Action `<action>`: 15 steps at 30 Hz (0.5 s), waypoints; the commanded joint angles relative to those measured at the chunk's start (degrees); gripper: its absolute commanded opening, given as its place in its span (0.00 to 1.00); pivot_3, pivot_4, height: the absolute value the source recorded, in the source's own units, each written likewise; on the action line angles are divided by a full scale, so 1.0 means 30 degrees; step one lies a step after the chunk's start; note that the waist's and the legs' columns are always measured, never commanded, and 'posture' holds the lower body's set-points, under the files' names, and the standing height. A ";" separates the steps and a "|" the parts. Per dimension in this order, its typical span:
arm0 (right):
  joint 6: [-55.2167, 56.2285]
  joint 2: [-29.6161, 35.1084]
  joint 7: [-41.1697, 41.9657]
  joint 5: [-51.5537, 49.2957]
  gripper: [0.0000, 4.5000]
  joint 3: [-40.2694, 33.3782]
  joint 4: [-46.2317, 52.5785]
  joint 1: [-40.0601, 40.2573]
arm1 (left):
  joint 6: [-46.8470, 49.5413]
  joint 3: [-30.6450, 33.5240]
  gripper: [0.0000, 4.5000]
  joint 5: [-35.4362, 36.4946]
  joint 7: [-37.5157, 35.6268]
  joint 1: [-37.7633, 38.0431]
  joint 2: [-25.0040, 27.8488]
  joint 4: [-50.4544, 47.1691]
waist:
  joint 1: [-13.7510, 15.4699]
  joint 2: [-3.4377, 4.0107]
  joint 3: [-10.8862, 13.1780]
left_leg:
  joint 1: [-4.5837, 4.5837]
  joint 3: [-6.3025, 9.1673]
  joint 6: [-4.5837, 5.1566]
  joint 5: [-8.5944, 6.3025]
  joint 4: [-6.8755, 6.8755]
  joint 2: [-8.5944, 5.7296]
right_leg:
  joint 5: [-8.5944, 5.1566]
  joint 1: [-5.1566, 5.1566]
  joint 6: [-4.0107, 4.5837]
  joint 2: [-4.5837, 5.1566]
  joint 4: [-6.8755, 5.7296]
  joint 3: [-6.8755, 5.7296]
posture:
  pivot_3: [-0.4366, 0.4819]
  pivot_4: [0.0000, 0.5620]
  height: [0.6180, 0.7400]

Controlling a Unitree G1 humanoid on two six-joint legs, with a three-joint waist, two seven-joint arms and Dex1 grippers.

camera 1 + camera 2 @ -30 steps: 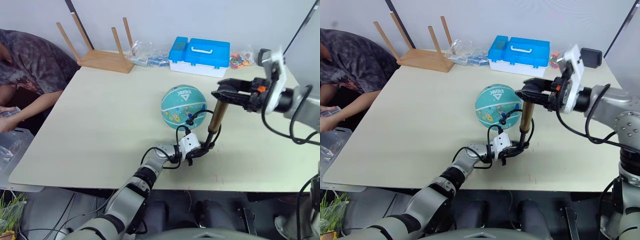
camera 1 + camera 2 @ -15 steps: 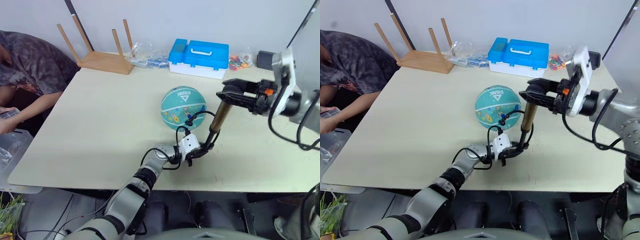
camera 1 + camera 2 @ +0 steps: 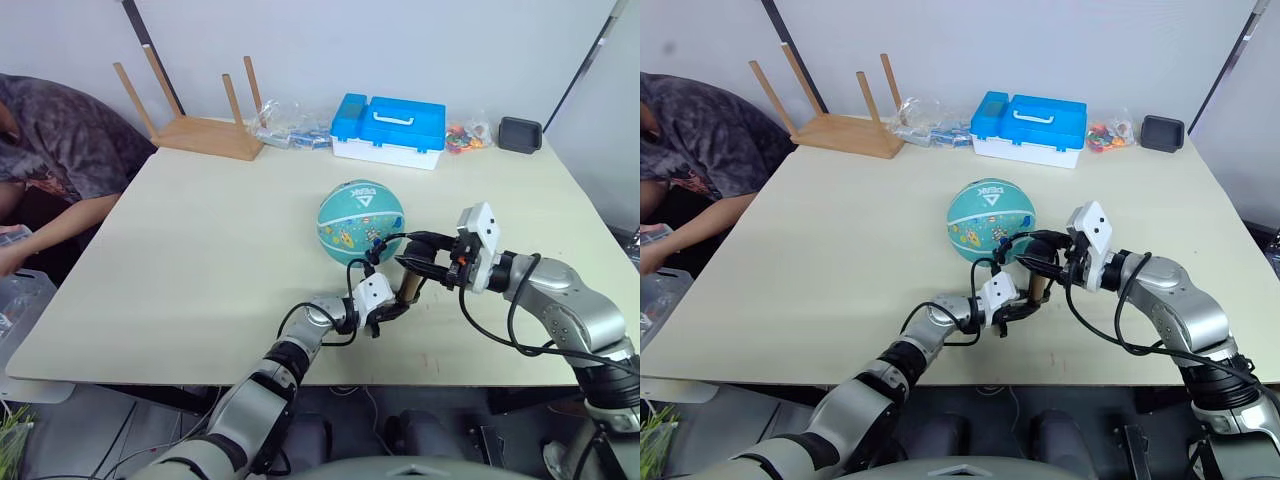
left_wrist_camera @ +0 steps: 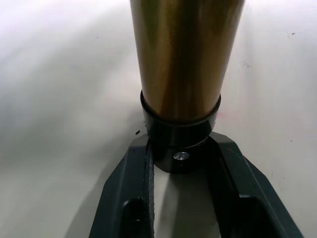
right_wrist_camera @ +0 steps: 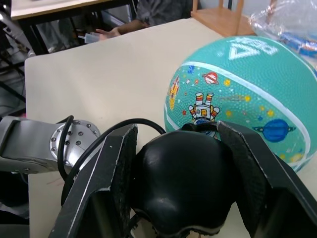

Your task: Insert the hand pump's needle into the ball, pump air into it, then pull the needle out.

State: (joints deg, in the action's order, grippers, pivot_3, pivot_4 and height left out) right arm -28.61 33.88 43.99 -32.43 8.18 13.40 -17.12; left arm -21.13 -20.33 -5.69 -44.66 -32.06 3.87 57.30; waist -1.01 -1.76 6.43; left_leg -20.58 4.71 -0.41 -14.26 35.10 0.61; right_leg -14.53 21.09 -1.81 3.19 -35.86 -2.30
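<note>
The teal ball (image 3: 360, 220) rests mid-table. Just in front of it stands the hand pump (image 3: 407, 289), its bronze cylinder (image 4: 185, 54) rising from a black end cap (image 4: 181, 144). My left gripper (image 3: 385, 310) is shut on that end cap at the table surface. The black T-handle (image 5: 183, 183) sits low over the cylinder, and my right gripper (image 3: 420, 268) is shut around it. A thin black hose (image 3: 385, 240) loops from the pump to the ball's near side. Its black fitting (image 5: 199, 127) touches the ball (image 5: 242, 99). The needle itself is hidden.
A blue box (image 3: 388, 120) stands at the table's far edge, with plastic bags (image 3: 285, 115) and an upturned wooden stool (image 3: 200, 125) to its left. A black tray (image 3: 520, 133) lies far right. A person (image 3: 50, 150) sits at the left side.
My right gripper has come down and towards the ball, pushing the T-handle low over the cylinder. The left gripper has stayed on the pump's base. The camera has shifted a little.
</note>
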 commanded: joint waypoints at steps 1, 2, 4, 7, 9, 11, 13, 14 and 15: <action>-0.1662 0.0732 -0.0086 0.0923 0.46 0.0268 -0.0958 0.0972 | 0.1417 -0.0579 0.21 -0.1316 -0.0258 0.1398 0.0971 0.2159 | 0.0007 0.0009 0.0002 | 0.0000 0.0005 -0.0002 -0.0001 0.0000 0.0001 | 0.0000 0.0001 0.0001 0.0001 0.0000 -0.0003 | 0.48 0.27 1.00; -0.1870 0.0955 -0.0010 0.0500 0.46 -0.0264 -0.0408 0.0708 | 0.1446 -0.0589 0.21 -0.1310 -0.0296 0.1403 0.0958 0.2118 | 0.0017 0.0019 0.0003 | -0.0001 0.0007 -0.0002 -0.0001 0.0000 0.0001 | 0.0000 0.0004 0.0001 0.0001 0.0000 -0.0006 | 0.48 0.27 1.00; -0.2348 0.1279 0.0078 -0.0217 0.46 -0.1175 0.0501 0.0214 | 0.1505 -0.0596 0.21 -0.1295 -0.0377 0.1395 0.0938 0.2040 | 0.0063 0.0034 0.0009 | -0.0006 0.0017 -0.0003 -0.0001 0.0000 -0.0005 | 0.0001 0.0021 -0.0001 0.0004 0.0001 -0.0018 | 0.48 0.27 1.00; -0.4094 0.2127 0.0020 -0.2562 0.46 -0.3346 0.2220 -0.1256 | 0.1614 -0.0592 0.21 -0.1269 -0.0496 0.1296 0.0888 0.1998 | 0.0087 0.0179 0.0185 | -0.0014 0.0020 0.0021 0.0013 0.0018 -0.0028 | 0.0007 0.0058 -0.0011 0.0015 0.0001 -0.0022 | 0.48 0.27 1.00; -0.5521 0.2994 -0.0026 -0.4330 0.46 -0.4770 0.3101 -0.2363 | 0.1668 -0.0592 0.21 -0.1279 -0.0544 0.1216 0.0853 0.2021 | 0.0172 0.0294 0.0344 | -0.0072 0.0010 0.0066 0.0041 0.0028 -0.0076 | 0.0047 0.0102 -0.0075 0.0034 0.0000 -0.0010 | 0.48 0.27 1.00; -0.6225 0.3539 -0.0063 -0.5132 0.46 -0.5440 0.3504 -0.2930 | 0.1695 -0.0591 0.21 -0.1285 -0.0571 0.1191 0.0826 0.2007 | 0.0264 0.0325 0.0382 | -0.0182 -0.0010 0.0071 0.0046 0.0035 -0.0129 | 0.0054 0.0191 -0.0084 0.0037 0.0000 -0.0019 | 0.48 0.27 1.00; -0.7193 0.4112 -0.0421 -0.6548 0.46 -0.6617 0.3576 -0.4212 | 0.1689 -0.0595 0.21 -0.1294 -0.0586 0.1119 0.0771 0.2090 | 0.0363 0.0307 0.0424 | -0.0209 -0.0031 0.0072 0.0046 0.0034 -0.0138 | 0.0050 0.0193 -0.0078 0.0030 0.0003 -0.0062 | 0.48 0.27 1.00; -0.7668 0.4338 -0.0649 -0.7248 0.46 -0.7132 0.3538 -0.4814 | 0.1684 -0.0600 0.21 -0.1302 -0.0582 0.1081 0.0741 0.2152 | 0.0440 0.0361 0.0516 | -0.0223 -0.0017 0.0072 0.0046 0.0035 -0.0138 | 0.0049 0.0195 -0.0076 0.0028 0.0009 -0.0082 | 0.48 0.27 1.00; -0.8168 0.4590 -0.0884 -0.7896 0.46 -0.7563 0.3440 -0.5414 | 0.1679 -0.0607 0.21 -0.1316 -0.0560 0.1034 0.0707 0.2232 | 0.0453 0.0378 0.0574 | -0.0253 -0.0026 0.0074 0.0048 0.0064 -0.0148 | 0.0053 0.0215 -0.0083 0.0041 0.0009 -0.0081 | 0.48 0.27 1.00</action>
State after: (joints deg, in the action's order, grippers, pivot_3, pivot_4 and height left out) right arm -53.25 45.98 42.70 -52.63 -7.33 21.34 -29.46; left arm -21.51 -20.59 -5.44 -47.20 -33.55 3.03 55.07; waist 0.35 -0.62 8.15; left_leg -21.44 4.64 -0.19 -14.11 35.39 0.17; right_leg -14.36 21.77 -2.08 3.31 -35.84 -2.56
